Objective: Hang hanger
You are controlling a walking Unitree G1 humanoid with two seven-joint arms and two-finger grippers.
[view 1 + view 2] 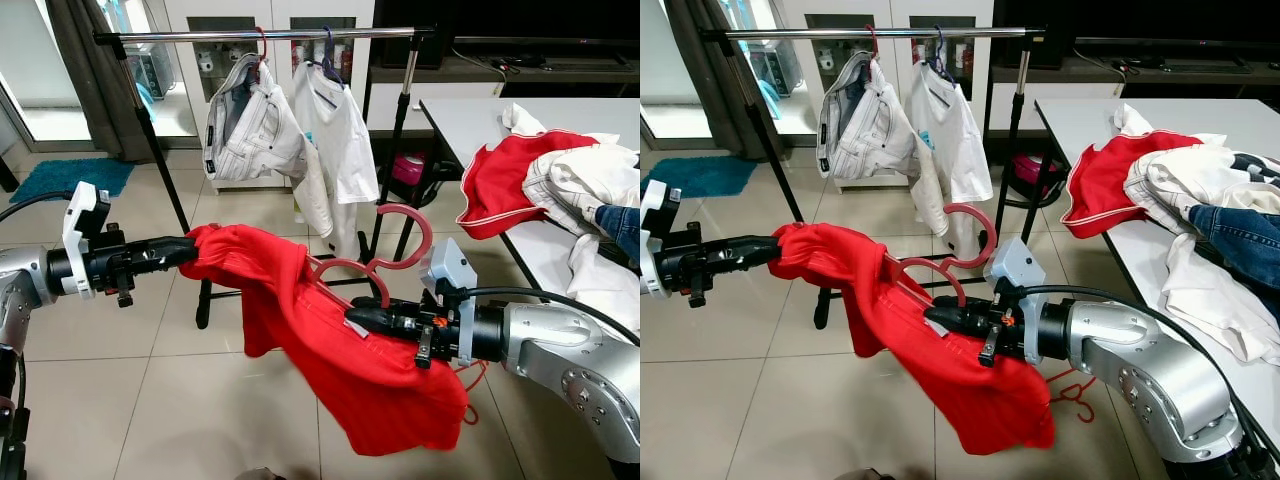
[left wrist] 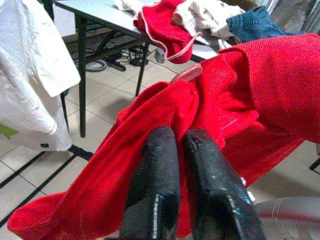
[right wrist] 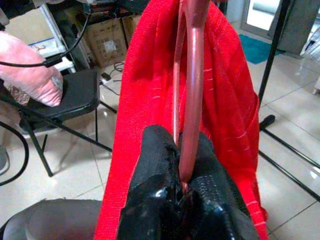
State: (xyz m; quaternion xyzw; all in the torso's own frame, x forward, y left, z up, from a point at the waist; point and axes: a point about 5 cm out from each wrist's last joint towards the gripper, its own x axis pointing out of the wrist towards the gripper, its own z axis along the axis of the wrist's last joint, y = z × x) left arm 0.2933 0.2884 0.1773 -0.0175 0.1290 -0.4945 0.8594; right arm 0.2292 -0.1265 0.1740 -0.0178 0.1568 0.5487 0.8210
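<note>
Both our grippers are clamped: the left gripper (image 1: 185,250) pinches the red garment (image 1: 330,350), the right gripper (image 1: 365,320) the pink hanger (image 1: 395,262), well short of the rail (image 1: 270,35). We judge the cloth may slide off when lifted.

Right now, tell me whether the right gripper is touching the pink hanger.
Touching. The right wrist view shows the right gripper with its black fingers shut on the pink hanger, the bar pinched between them against the red garment.
</note>
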